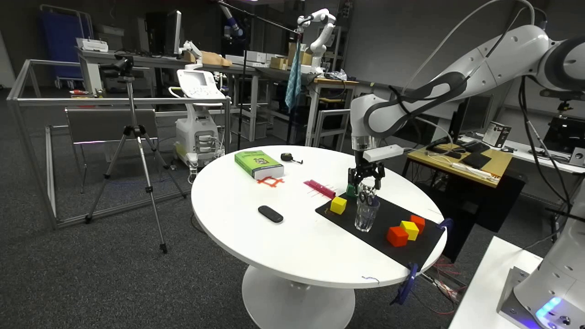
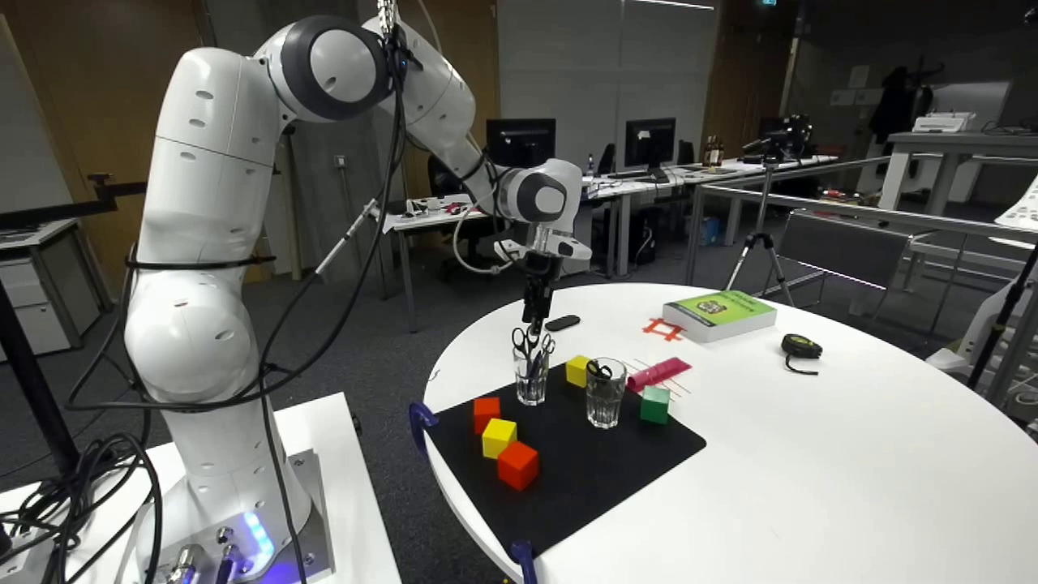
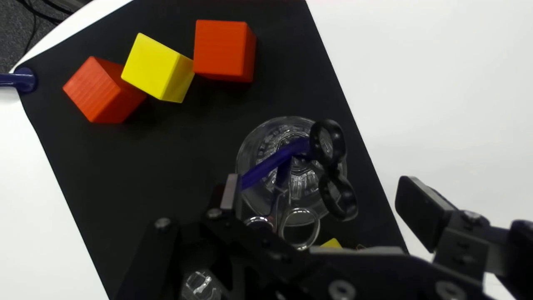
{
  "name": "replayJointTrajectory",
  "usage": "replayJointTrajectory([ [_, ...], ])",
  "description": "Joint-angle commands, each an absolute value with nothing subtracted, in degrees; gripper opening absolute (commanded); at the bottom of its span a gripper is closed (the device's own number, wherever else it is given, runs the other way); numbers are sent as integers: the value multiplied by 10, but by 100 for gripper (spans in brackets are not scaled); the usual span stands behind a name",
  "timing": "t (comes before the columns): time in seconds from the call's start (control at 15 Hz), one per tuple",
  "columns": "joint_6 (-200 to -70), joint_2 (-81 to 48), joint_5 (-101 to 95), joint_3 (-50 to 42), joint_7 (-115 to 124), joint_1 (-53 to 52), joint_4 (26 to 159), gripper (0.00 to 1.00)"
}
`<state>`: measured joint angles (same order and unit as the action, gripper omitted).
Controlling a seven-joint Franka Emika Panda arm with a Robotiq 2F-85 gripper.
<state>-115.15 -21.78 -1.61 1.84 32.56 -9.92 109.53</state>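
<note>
The jaws stood spread just above scissors, whose handles rose from a glass on the mat. In an exterior view, a second glass stood to its right; three blocks lay near left. The mat covered part of the desk.

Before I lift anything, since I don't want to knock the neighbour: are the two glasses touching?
Apart. In an exterior view, a strip of bare mat shows between the base of one glass and the other glass.
</note>
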Motion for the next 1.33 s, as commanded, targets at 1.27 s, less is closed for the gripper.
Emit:
replayJointTrajectory([
  [1.27, -1135, -240, -30, 10, 322, -107, 1077, 75],
])
